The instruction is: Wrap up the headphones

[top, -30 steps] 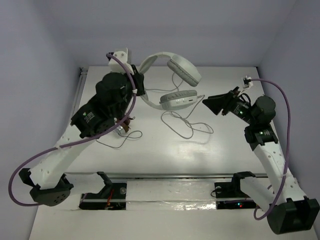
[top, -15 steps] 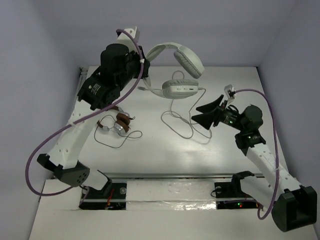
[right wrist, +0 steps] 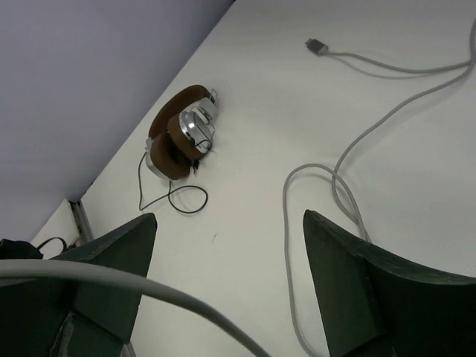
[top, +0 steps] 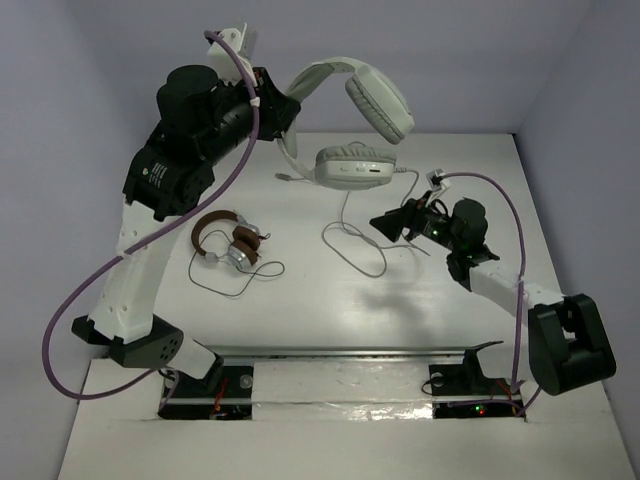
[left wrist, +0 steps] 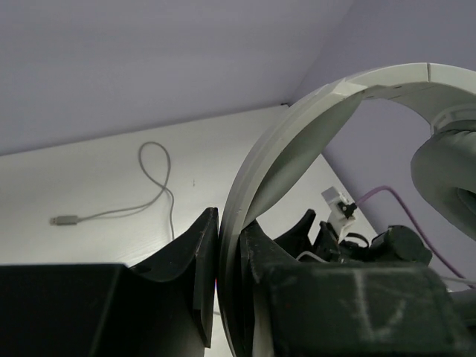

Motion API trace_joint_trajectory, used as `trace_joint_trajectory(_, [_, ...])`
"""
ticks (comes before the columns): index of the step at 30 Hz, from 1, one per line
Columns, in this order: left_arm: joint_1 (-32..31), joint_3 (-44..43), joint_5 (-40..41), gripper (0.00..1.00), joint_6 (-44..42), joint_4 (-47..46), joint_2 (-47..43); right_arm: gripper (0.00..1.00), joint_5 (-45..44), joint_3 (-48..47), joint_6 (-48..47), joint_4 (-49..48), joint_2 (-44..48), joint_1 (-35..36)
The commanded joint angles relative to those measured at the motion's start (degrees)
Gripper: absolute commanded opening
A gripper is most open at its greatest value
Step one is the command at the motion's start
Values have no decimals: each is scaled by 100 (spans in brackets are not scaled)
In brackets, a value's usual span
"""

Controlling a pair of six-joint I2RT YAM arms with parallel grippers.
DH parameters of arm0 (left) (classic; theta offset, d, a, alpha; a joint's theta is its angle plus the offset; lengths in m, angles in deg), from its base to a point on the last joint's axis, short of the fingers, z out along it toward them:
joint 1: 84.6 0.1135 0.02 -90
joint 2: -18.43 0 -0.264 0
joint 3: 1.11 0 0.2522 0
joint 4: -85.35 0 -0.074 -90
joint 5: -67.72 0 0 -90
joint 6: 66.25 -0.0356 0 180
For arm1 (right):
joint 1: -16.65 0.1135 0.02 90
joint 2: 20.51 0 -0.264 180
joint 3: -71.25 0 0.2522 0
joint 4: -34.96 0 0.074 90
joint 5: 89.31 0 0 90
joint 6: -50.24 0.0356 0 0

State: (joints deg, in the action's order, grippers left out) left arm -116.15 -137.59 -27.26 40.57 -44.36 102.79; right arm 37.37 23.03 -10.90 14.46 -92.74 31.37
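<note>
My left gripper (top: 285, 108) is shut on the headband (top: 320, 72) of the white headphones and holds them high above the far table. One earcup (top: 380, 105) hangs at the right, the other (top: 353, 165) below it. The grey cable (top: 360, 245) trails down to loops on the table, its plug (top: 285, 178) lying at the far left. The left wrist view shows the jaws (left wrist: 227, 223) clamped on the band (left wrist: 297, 126). My right gripper (top: 392, 222) is open and low beside the cable loops. In its wrist view the fingers (right wrist: 230, 219) stand wide apart over the cable (right wrist: 335, 186). One strand (right wrist: 149, 286) crosses close in front.
Small brown-banded headphones (top: 228, 240) with silver earcups and a thin dark cord lie at the table's left, also in the right wrist view (right wrist: 182, 134). The table's left rail (top: 160, 160) and lilac walls bound the space.
My left arm has lifted the headphones higher, pulling the cable up. My right arm has swung left and down toward the cable loops, jaws still open.
</note>
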Motion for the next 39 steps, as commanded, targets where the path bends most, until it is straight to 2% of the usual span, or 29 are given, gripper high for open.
trace_joint_trajectory(1, [193, -463, -347, 0, 331, -489, -148, 85, -162, 202, 145, -1221, -134, 48])
trace_joint_trajectory(6, [632, -745, -347, 0, 471, -647, -112, 79, -512, 571, 365, -1434, -38, 48])
trace_joint_trajectory(9, [983, -754, -610, 0, 638, -927, -121, 78, -856, 835, 427, -1408, 77, 48])
trace_joint_trajectory(12, [1203, -763, -820, 0, 831, -1104, -16, 61, -988, 914, 541, -1180, 69, 48])
trace_joint_trajectory(13, [1204, -754, -873, 0, 901, -1131, 19, 44, -1032, 932, 585, -1153, 34, 48])
trace_joint_trajectory(15, [1361, -623, -856, 0, 946, -1210, 90, 25, -1032, 993, 769, -1101, 16, 48])
trace_joint_trajectory(16, [1440, -518, -917, 0, 972, -1254, 90, 10, -997, 1011, 796, -978, 33, 48])
trace_joint_trajectory(17, [1493, -395, -909, 0, 1042, -1332, 64, 2, -1032, 976, 840, -777, 172, 48])
trace_joint_trajectory(20, [1547, 272, -532, 0, 1043, -1657, -59, 0, -1452, 827, 902, 434, 768, 302])
trace_joint_trajectory(21, [1547, 779, -401, 0, 1034, -1737, -112, 0, -1654, 653, 763, 1230, 937, 582])
trace_joint_trajectory(24, [1599, 1757, 179, 0, 1121, -2122, -410, 0, -2770, 13, 403, 2534, 1385, 935])
trace_joint_trajectory(25, [1652, 2352, 381, 0, 1165, -2220, -481, 0, -3085, -130, 340, 3191, 1439, 1075])
trace_joint_trajectory(27, [1775, 3100, 400, 0, 1358, -2527, -771, 0, -3377, -385, 278, 3966, 1553, 1234])
trace_joint_trajectory(29, [1775, 3455, 830, 0, 1403, -2712, -1068, 0, -3877, -693, 269, 4312, 1545, 1566])
trace_joint_trajectory(31, [1775, 3945, 1181, 0, 1455, -2862, -1254, 0, -4177, -1130, 190, 4681, 1283, 1892])
trace_joint_trajectory(34, [1775, 4648, 1744, 0, 1613, -3283, -1632, 0, -4571, -1624, 41, 5006, 573, 2955])
trace_joint_trajectory(36, [1548, 4905, 1903, 0, 1684, -3529, -1773, 0, -4863, -2204, -90, 5305, 158, 3761])
trace_joint_trajectory(39, [1118, 5161, 2464, 0, 1553, -3600, -1721, 0, -5495, -2906, -301, 6035, -414, 4580])
